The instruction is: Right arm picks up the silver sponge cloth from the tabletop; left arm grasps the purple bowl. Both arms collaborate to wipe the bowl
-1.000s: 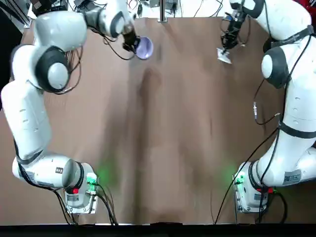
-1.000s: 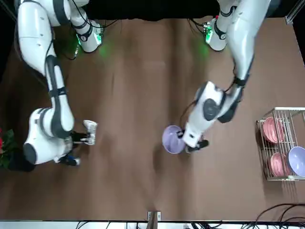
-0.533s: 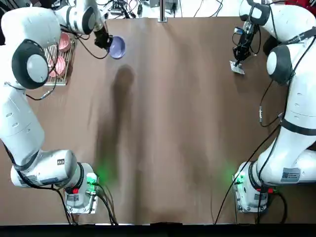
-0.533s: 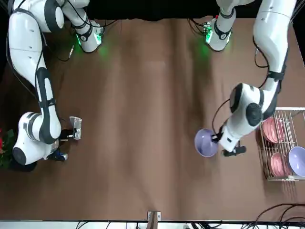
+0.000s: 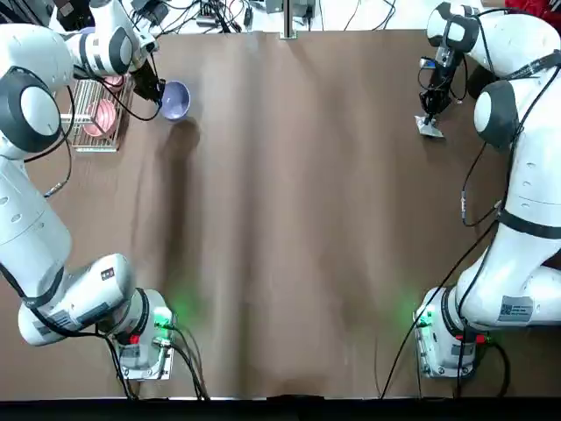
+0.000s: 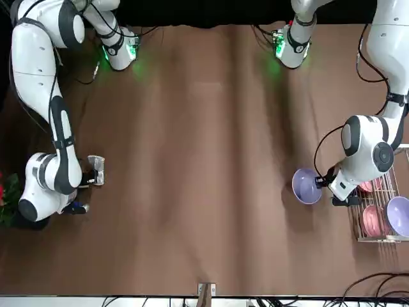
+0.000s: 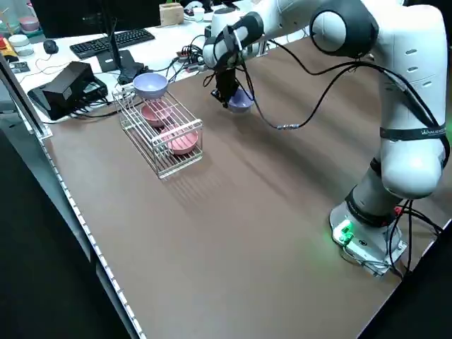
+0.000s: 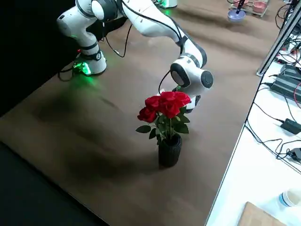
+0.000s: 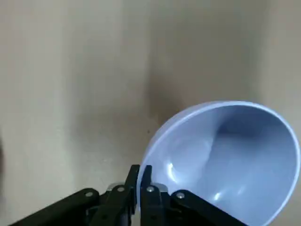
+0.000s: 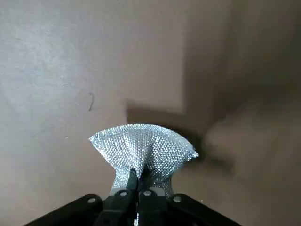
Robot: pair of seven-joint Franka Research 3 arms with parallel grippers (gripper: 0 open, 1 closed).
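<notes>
1. Two grippers are loaded. My left gripper (image 9: 144, 167) pinches the rim of the purple bowl (image 9: 225, 160), one finger on each side of the wall, above the table (image 5: 289, 219) near the rack.
2. My right gripper (image 10: 139, 173) is closed on the pinched middle of the silver sponge cloth (image 10: 122, 146), which fans out past the tips on the opposite side of the table, well apart from the bowl.
3. I judge both pickups done, with the wiping done too; the arms need to set the bowl and cloth down.
4. My main worry is the bowl: held at one edge only, it could pivot or slip as I set it down.
5. The left arm sits close to the wire rack (image 7: 161, 175), so a careless swing could knock it. The cloth might also bunch or pull free if dragged hard.
6. Containers: the rack holds pink bowls (image 7: 182, 140) and another purple one (image 7: 150, 85). The held bowl shows a bare inside. A dark vase (image 8: 170, 150) carries red roses (image 8: 169, 103).
</notes>
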